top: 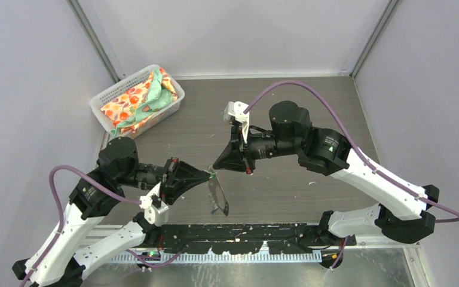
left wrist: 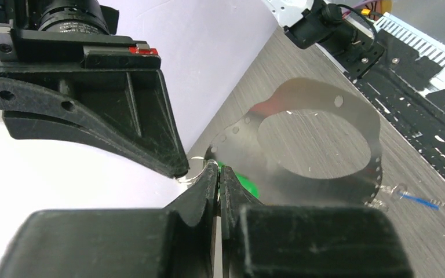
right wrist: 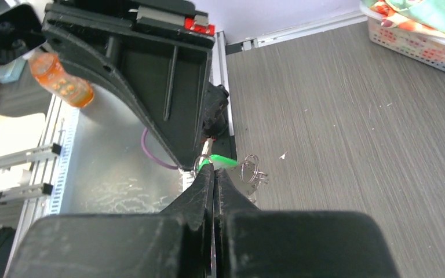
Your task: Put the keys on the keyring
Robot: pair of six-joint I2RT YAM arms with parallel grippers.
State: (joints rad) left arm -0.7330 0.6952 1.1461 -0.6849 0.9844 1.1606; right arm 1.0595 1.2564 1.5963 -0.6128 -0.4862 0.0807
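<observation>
The left gripper [left wrist: 217, 172] was pinched shut on the green key, the keyring [left wrist: 324, 95] hung just below its tips, and the right gripper [right wrist: 213, 171] was clamped on the wire ring tip-to-tip against it — so a small misalignment or slip could drop the green key, unthreaded.
</observation>
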